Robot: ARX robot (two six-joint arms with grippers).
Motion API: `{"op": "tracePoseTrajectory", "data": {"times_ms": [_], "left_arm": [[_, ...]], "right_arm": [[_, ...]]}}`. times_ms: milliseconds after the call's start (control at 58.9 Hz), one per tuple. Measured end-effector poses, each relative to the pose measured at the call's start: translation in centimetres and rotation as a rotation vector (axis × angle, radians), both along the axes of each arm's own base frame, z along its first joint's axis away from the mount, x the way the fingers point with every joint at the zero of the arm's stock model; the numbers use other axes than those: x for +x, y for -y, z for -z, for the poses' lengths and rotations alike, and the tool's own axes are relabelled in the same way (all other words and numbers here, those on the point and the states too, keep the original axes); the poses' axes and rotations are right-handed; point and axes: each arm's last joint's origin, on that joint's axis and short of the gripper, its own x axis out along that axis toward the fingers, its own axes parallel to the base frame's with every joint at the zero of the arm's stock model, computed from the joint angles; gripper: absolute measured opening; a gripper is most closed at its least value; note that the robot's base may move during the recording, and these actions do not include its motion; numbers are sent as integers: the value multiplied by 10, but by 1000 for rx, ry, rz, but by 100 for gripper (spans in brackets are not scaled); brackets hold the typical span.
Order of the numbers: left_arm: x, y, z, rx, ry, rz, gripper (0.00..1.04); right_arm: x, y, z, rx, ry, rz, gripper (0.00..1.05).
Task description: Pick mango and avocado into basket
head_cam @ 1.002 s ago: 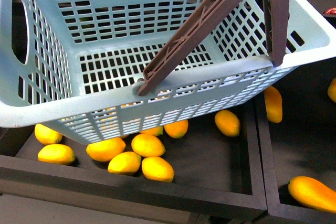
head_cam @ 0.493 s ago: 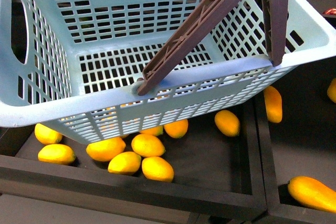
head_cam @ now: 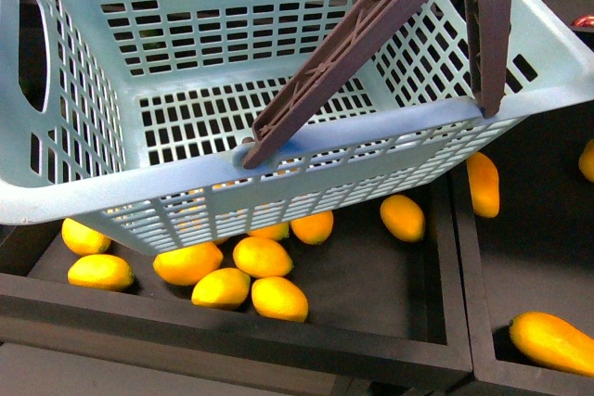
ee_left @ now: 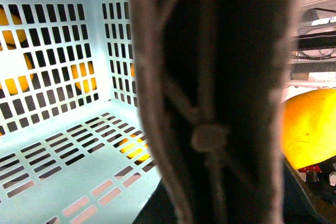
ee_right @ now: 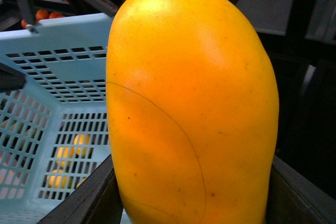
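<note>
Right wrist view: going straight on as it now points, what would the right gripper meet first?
The smooth yellow-orange mango it carries comes first; beyond, probably the turquoise slotted plastic basket, though depth is unclear.

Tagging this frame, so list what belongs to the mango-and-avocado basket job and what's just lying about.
Job: basket; mango filling the right wrist view. No avocado visible.
Lying about: loose mangoes in the black tray; red items beyond.

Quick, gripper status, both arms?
Left gripper: cannot tell; the basket handle hides its jaws.
Right gripper: closed, holding a mango.
</note>
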Motion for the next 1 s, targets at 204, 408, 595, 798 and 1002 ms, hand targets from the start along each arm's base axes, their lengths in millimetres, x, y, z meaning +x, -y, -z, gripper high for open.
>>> {"op": "tracePoseTrajectory", "data": {"times_ms": [204,408,595,798,1002], "left_arm": [[0,0,0,0,0,0,5],[0,0,0,-1,-1,0,5],[0,0,0,0,0,0,5],[1,1,2,6,-2,-4,5],[1,0,2,9,0,-5,5]], "right_arm": [[9,-37,11,-22,-36,-29,61],[14,-54,26,-46,-78,-33,61],[17,-56,26,-23,-74,-15,86],[20,-37,16,29,-51,115,96],[0,3,16,-69,261,517,74]]}}
